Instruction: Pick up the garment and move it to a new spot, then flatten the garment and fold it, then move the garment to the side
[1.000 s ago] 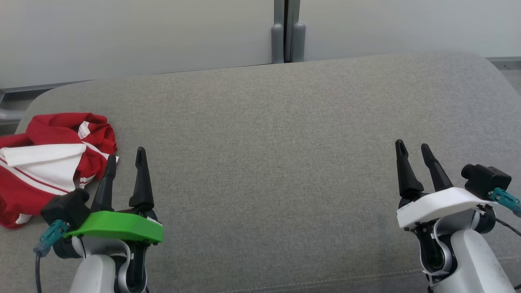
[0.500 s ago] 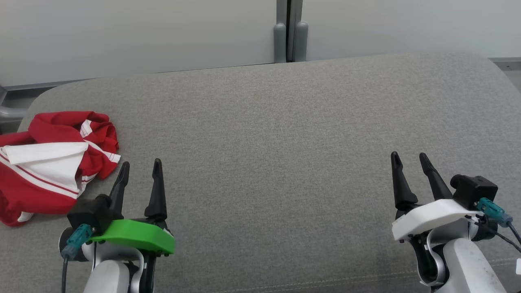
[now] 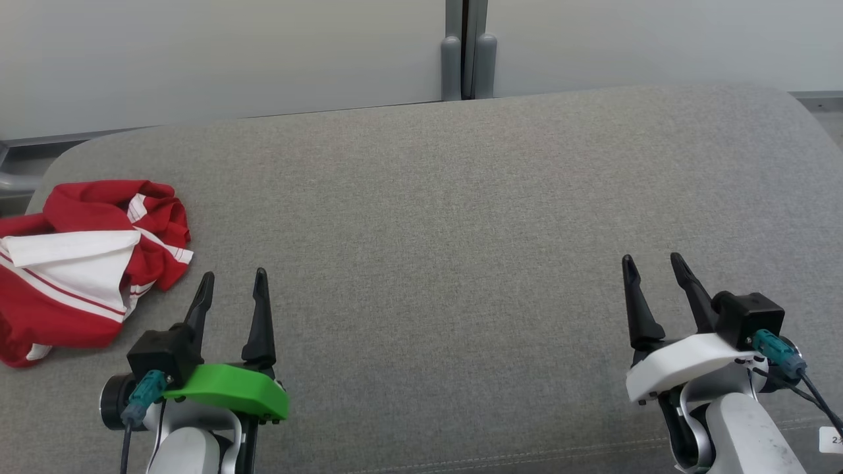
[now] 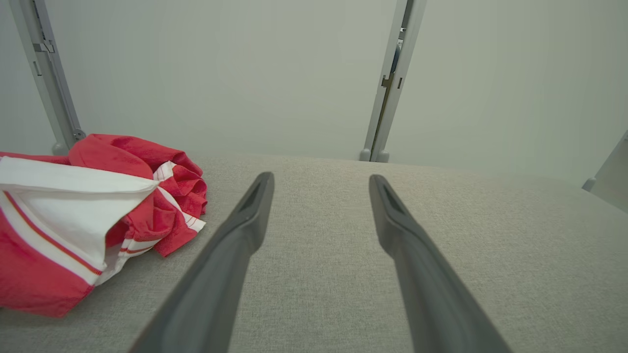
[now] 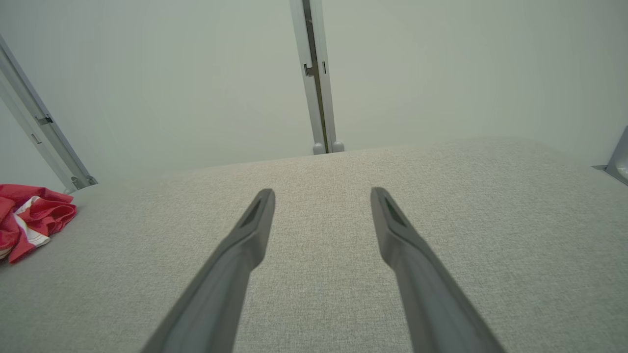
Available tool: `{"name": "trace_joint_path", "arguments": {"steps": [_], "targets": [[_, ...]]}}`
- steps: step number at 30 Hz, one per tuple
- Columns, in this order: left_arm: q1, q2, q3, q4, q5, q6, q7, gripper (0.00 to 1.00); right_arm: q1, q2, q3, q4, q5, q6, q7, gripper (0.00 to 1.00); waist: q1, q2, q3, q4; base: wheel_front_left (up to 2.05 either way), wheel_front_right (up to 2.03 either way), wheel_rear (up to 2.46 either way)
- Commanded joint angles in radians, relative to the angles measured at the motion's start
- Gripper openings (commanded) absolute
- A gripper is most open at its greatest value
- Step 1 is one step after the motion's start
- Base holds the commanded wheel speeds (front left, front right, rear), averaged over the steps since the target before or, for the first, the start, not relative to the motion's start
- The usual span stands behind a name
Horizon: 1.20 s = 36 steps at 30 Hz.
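Observation:
The garment (image 3: 85, 263), red with white panels and stripes, lies bunched near the left edge of the grey cushion (image 3: 461, 197). It also appears at the left of the left wrist view as the garment (image 4: 88, 215) and small at the far left of the right wrist view as the garment (image 5: 29, 215). My left gripper (image 3: 234, 283) stands open just right of the cloth, apart from it, with nothing between its fingers. My right gripper (image 3: 652, 266) is open over bare cushion at the lower right, far from the cloth.
A pale wall panel with a grey vertical post (image 3: 466, 49) rises behind the cushion. The cushion's rounded back corners drop off at the far left and far right. A seam runs along its front edge.
Both arms have drawn back toward the bottom of the head view. The left gripper has also shifted right, away from the garment. The garment lies as before.

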Motion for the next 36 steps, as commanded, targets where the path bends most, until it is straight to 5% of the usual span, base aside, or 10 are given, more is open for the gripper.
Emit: {"name": "trace_joint_path", "arguments": {"steps": [1, 36], "targets": [[0.002, 0.001, 0.004, 0.004, 0.02, 0.007, -0.011, 1.0, 0.008, 0.001, 0.004, -0.001, -0.026, 0.001, -0.011, 1.0, 0.0, 0.0, 0.0, -0.001, 0.0, 0.0, 0.0], [0.027, -0.008, -0.005, 0.075, 0.136, 0.037, -0.06, 1.0, 0.052, 0.016, 0.001, 0.019, -0.134, 0.0, -0.072, 1.0, -0.0001, 0.0, -0.006, 0.002, 0.0, 0.0, 0.0]]}}
